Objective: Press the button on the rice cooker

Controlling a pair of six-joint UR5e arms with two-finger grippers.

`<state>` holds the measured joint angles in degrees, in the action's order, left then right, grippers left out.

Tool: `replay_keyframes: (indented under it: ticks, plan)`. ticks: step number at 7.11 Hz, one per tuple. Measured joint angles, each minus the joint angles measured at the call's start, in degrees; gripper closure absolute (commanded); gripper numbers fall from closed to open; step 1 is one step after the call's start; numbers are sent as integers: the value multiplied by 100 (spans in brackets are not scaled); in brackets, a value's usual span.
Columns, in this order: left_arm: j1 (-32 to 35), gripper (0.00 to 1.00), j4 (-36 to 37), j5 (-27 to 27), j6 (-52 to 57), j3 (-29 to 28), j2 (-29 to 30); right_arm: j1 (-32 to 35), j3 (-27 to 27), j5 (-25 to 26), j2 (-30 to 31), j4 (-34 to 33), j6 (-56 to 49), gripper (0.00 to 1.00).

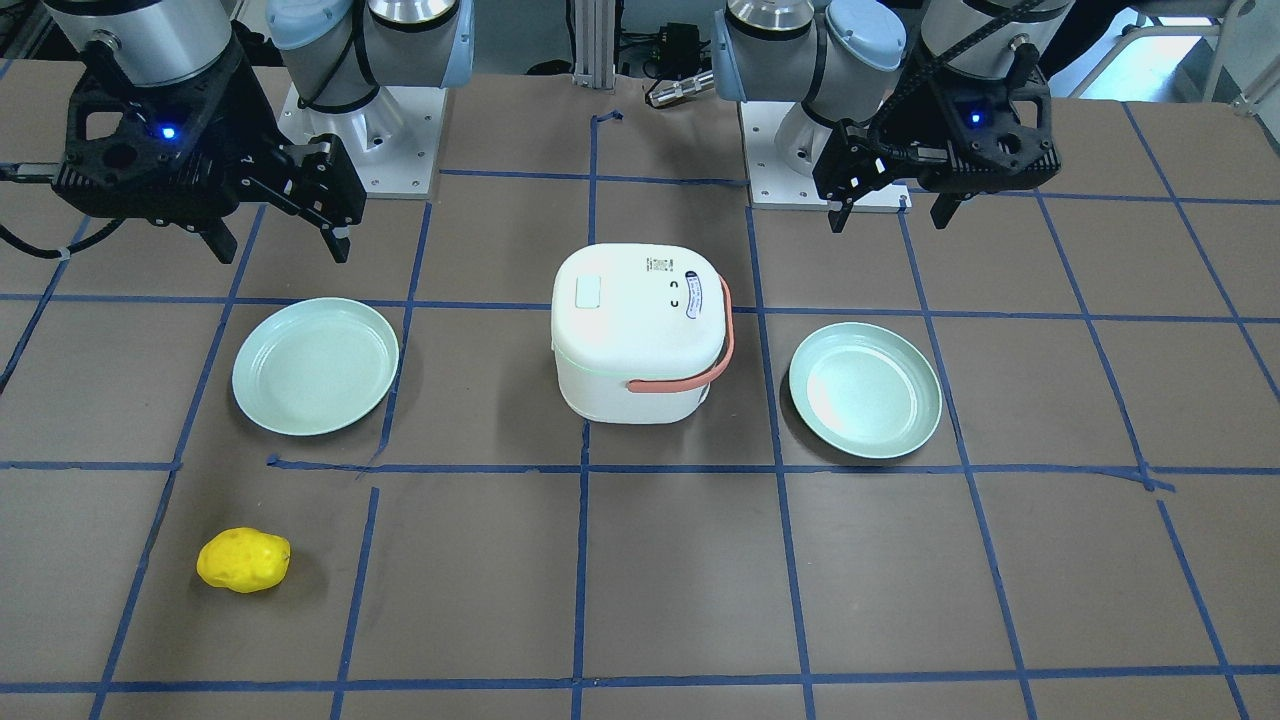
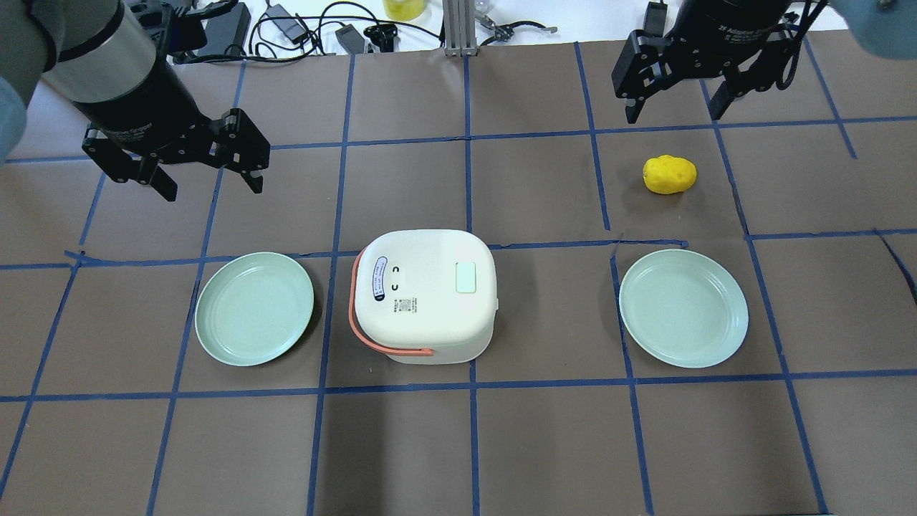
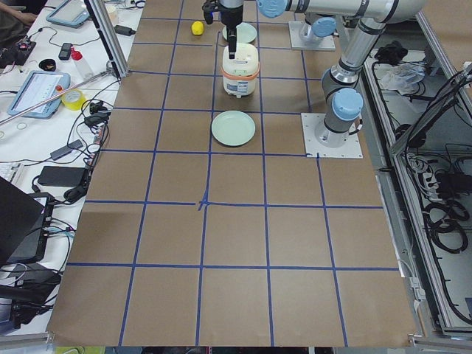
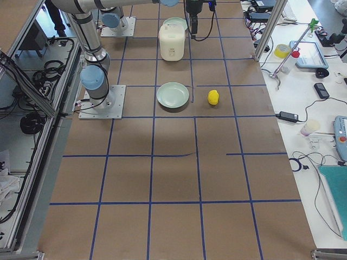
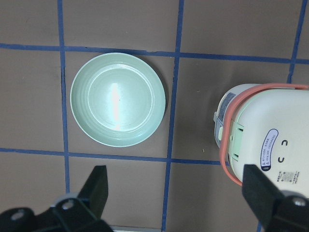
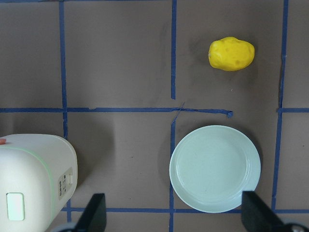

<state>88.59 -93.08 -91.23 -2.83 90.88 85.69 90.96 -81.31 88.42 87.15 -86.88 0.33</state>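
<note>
Overhead exterior view: the left gripper (image 2: pixel 213 188) and right gripper (image 2: pixel 673 116) hang high either side of the rice cooker (image 2: pixel 423 294), jaws wide apart, touching nothing. The approach looks unstarted. I judge one gripper must descend onto the pale button (image 2: pixel 466 276) on the cooker's lid. Flanking the cooker on the worktop (image 2: pixel 544 444), the left plate (image 2: pixel 254 308) and right plate (image 2: pixel 683 308) are empty.
</note>
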Motion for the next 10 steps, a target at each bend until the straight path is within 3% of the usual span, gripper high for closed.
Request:
replay_keyframes:
  ticks: [1,5,10]
  plan:
    - [0,0,0,0,-2,0,0,11,23,-51,2,28,2,98]
    - [0,0,0,0,-5,0,0,311,30,-674,17,389,166,100]
    - [0,0,0,0,-6,0,0,1236,-315,-649,-103,313,1134,100]
